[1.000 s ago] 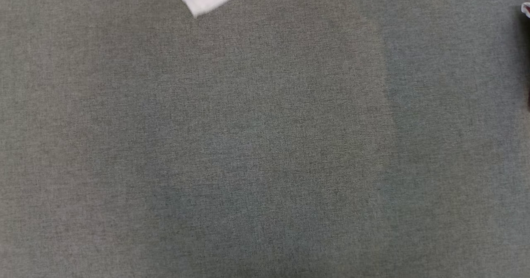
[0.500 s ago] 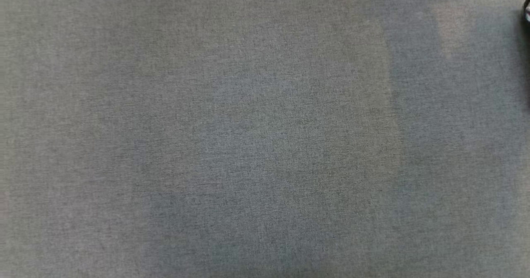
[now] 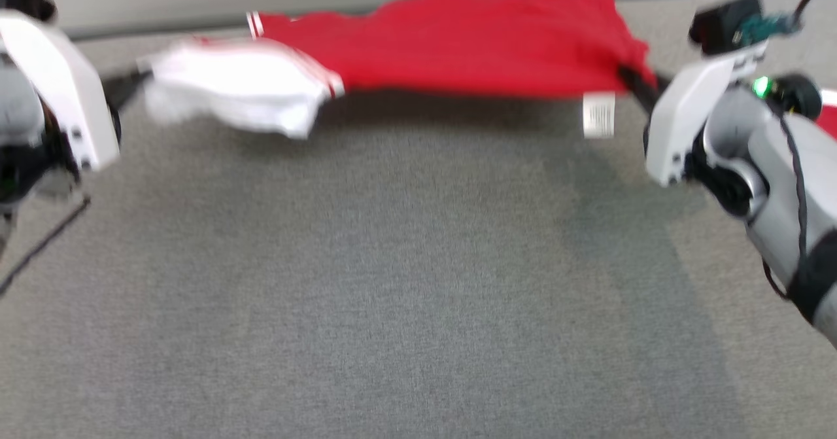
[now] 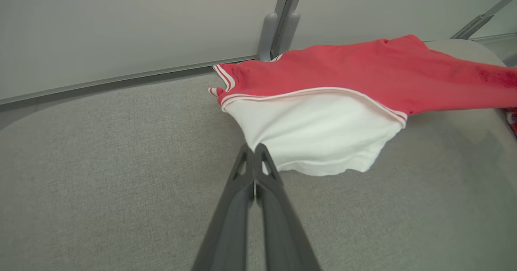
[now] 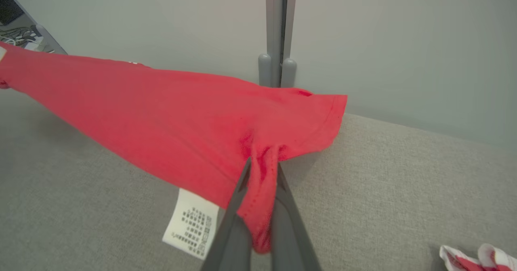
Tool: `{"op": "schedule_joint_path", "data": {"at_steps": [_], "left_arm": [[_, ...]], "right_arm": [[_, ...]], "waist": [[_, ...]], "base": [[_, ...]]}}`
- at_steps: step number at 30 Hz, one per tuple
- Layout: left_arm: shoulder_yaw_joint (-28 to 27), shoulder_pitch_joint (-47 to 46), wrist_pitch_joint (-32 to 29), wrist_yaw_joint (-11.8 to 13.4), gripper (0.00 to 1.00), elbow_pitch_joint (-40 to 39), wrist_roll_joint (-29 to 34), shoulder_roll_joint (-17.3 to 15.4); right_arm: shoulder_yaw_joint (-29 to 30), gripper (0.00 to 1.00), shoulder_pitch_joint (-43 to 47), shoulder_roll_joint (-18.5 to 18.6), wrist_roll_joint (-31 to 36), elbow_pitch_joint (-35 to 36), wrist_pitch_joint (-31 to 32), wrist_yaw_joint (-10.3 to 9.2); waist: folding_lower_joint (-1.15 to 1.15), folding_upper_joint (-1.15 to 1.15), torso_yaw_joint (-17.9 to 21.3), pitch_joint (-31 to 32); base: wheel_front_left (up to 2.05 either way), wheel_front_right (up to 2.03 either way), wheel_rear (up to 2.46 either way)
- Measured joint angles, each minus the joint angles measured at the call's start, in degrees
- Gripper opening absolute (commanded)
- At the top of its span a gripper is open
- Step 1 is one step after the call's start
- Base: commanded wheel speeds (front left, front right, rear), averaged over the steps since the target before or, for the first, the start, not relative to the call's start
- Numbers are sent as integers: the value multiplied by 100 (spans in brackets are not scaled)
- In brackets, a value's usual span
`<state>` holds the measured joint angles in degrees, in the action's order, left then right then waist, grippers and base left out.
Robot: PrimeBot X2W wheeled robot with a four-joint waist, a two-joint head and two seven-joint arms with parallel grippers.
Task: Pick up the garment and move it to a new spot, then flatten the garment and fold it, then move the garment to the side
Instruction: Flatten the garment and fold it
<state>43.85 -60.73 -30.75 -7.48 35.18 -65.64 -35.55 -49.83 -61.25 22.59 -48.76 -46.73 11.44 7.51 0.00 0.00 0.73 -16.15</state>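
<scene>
A red garment [image 3: 471,50] with a white sleeve [image 3: 242,89] hangs stretched between both grippers, just above the far part of the grey table [image 3: 418,262]. My left gripper [image 3: 140,79] is shut on the white sleeve's edge; in the left wrist view its tips [image 4: 254,150] pinch the white cloth [image 4: 319,133]. At the other end, the right gripper [image 3: 628,79] is shut on a bunched red corner. The right wrist view shows red fabric [image 5: 161,109] squeezed between that gripper's tips [image 5: 262,166]. A white care label [image 5: 190,222] dangles below the hem.
A pale partition wall [image 4: 121,28] with a grey post [image 5: 276,28] stands right behind the table's far edge. Another red and white cloth [image 5: 476,257] lies on the table to the right of my right arm.
The whole head view has shifted: the camera moved. Earlier it showed bare grey table with a white cloth corner at the top; now the garment and both arms are in it.
</scene>
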Motion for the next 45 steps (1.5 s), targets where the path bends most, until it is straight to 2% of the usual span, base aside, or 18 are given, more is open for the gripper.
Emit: {"op": "schedule_joint_path", "data": {"at_steps": [5, 11, 17, 18, 19, 24, 28, 32, 38, 45], "left_arm": [[192, 1077, -959, 77, 0, -865, -651, -489], [383, 2353, -1568, 642, 0, -2533, -1217, -1265], [486, 3487, -1822, 1270, 0, -4217, -1841, -2058], [486, 3487, -1822, 1270, 0, -4217, -1841, -2058], [485, 3722, -1792, 1441, 0, -4645, -1965, -2261], [425, 4007, -1715, 1707, 0, -5192, -2126, -2575], [344, 3862, -1887, 1737, 0, -5243, -2215, -2595], [325, 3335, -2341, 1737, 0, -4935, -2213, -2386], [378, 2364, -2927, 1691, 0, -4125, -1968, -1836], [378, 1514, -3049, 1490, 0, -3098, -1641, -1218]], "right_arm": [[-546, 0, 709, 671, -662, 758, 1092, 0], [-772, 0, 1576, 1515, -1203, 1663, 2058, 4], [-583, 0, 2611, 2245, -1452, 2565, 2571, 5], [-583, 0, 2611, 2245, -1452, 2565, 2571, 5], [-441, 0, 2933, 2455, -1495, 2848, 2733, 5], [73, 0, 3434, 2691, -1478, 3446, 3105, 5], [615, 0, 3421, 2626, -1291, 3685, 3446, 5], [1147, 0, 3273, 2347, -1184, 3710, 3860, 4], [1700, 0, 2977, 1923, -957, 3510, 4462, 4], [2102, 0, 2772, 1436, -648, 3253, 4785, 4]], "waist": [[0, 0, -8, 676], [0, 0, -13, 1281], [0, 0, -23, 1504], [0, 0, -23, 1504], [0, 0, -21, 1491], [0, 0, 2, 1344], [0, 0, 27, 1134], [0, 0, 28, 860], [0, 0, 9, 430], [0, 0, 56, 46]], "base": [[0, 0, 0], [0, 0, 0], [0, 0, 0], [0, 0, 0], [0, 0, 0], [0, 0, 0], [0, 0, 0], [0, 0, 0], [0, 0, 0], [0, 0, 0]]}}
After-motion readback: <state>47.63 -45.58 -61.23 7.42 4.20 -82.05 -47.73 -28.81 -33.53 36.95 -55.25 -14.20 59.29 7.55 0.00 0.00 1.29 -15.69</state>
